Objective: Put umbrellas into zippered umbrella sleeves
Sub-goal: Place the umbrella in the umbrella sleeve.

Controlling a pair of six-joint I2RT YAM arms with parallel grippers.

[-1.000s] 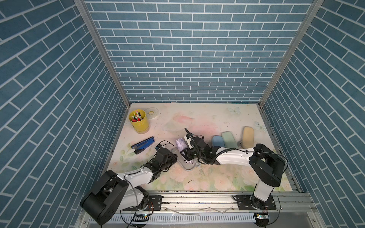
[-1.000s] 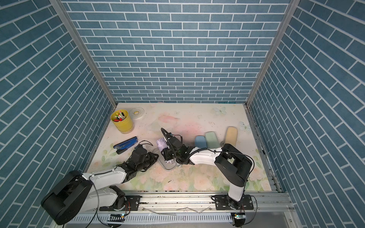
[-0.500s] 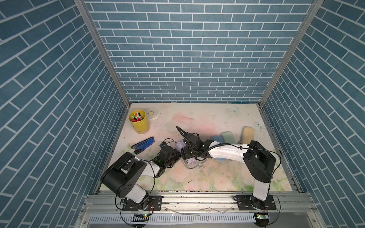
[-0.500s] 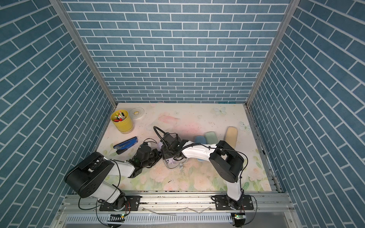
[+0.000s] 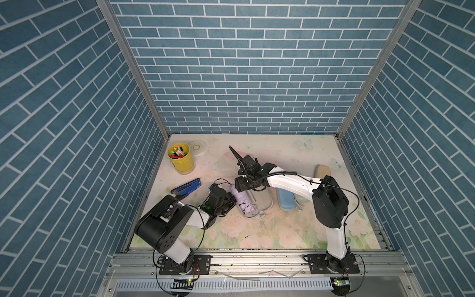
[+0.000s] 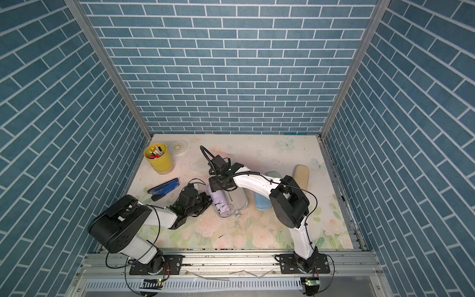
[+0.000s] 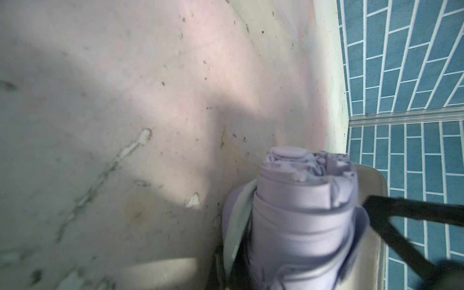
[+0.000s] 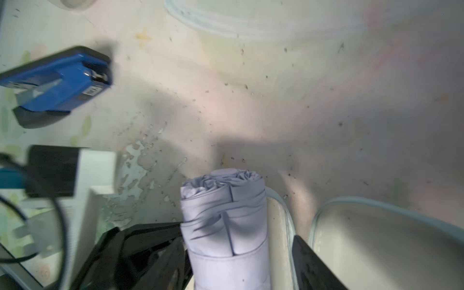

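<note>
R hand (image 8: pixel 237 232) is released. Its fingers are spread either side of the lilac umbrella (image 8: pixel 226 226): one touches the roll's side, the other stands off it w/ a strip of grey lining showing between. In both top views R hand (image 5: pixel 241 186) (image 6: pixel 216 189) sits over the umbrella's far end, pointing down at it.

L hand (image 5: pixel 226 204) (image 6: pixel 203 203) is clenched, low on the surface (image 5: pixel 257 239), w/ its tips right against the lilac sleeve (image 5: pixel 263 203) on the side facing it. Can't tell if it pinches the rim or is just closed next to it, as its wrist view is blurred there.

The lilac umbrella (image 5: pixel 244 203) (image 6: pixel 220 203) (image 7: pixel 301 226) lies lengthwise in the sleeve half nearest L hand. Its top end sticks out a bit past the rim toward R hand. The lilac sleeve (image 6: pixel 239 200) (image 7: pixel 228 213) (image 8: pixel 276 226) is unzipped, and its other half lies flat and open on the side away from L hand, below R arm.

- Blue sleeve (image 5: pixel 285 200) (image 6: pixel 261 203): shut, just past that open half, partly under R forearm.
- Mint sleeve (image 6: pixel 273 174): beside the blue one, mostly hidden by the arm.
- Beige sleeve (image 5: pixel 322 171) (image 6: pixel 302 174): shut, further out, well apart from both hands.
- Stapler (image 5: pixel 187 186) (image 8: pixel 57 85): near L hand, on its outer side.
- Yellow cup (image 5: pixel 181 159) of pens and tape roll (image 5: pixel 197 147): well beyond the stapler, far from either hand.
</note>
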